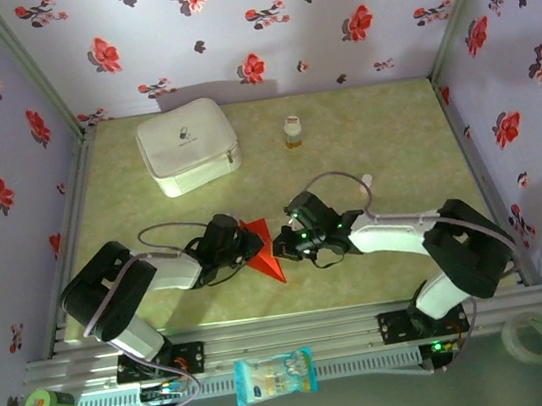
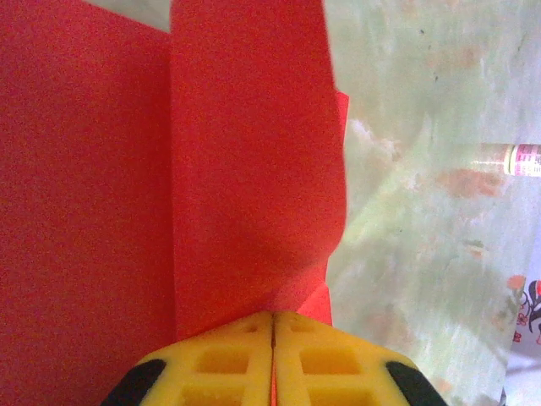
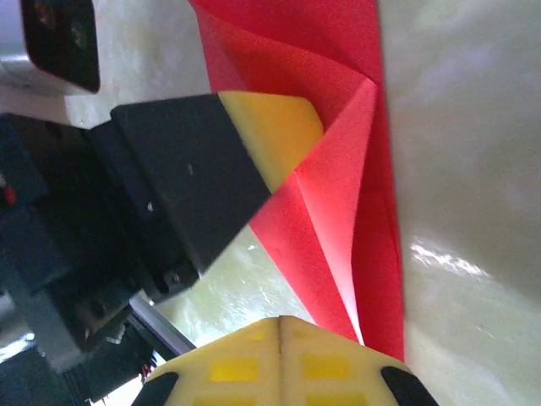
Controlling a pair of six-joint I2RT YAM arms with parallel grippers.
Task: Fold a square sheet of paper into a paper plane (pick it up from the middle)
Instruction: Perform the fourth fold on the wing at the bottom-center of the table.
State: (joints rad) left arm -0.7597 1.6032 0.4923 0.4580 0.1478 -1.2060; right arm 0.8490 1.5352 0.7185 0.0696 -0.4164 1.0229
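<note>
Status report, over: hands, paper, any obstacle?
Left hand shut on red paper, half folded. Right hand shut, next to it. White case, bottle stand far back.

High rear overview; close wrist views, shared red paper [image 2: 254,169]

The left arm [image 1: 174,270] and right arm [image 1: 397,234] have black joints, white shells and grey cables. Their yellow gridded pads [image 2: 245,331] sit at six o'clock in the wrist views.
</note>
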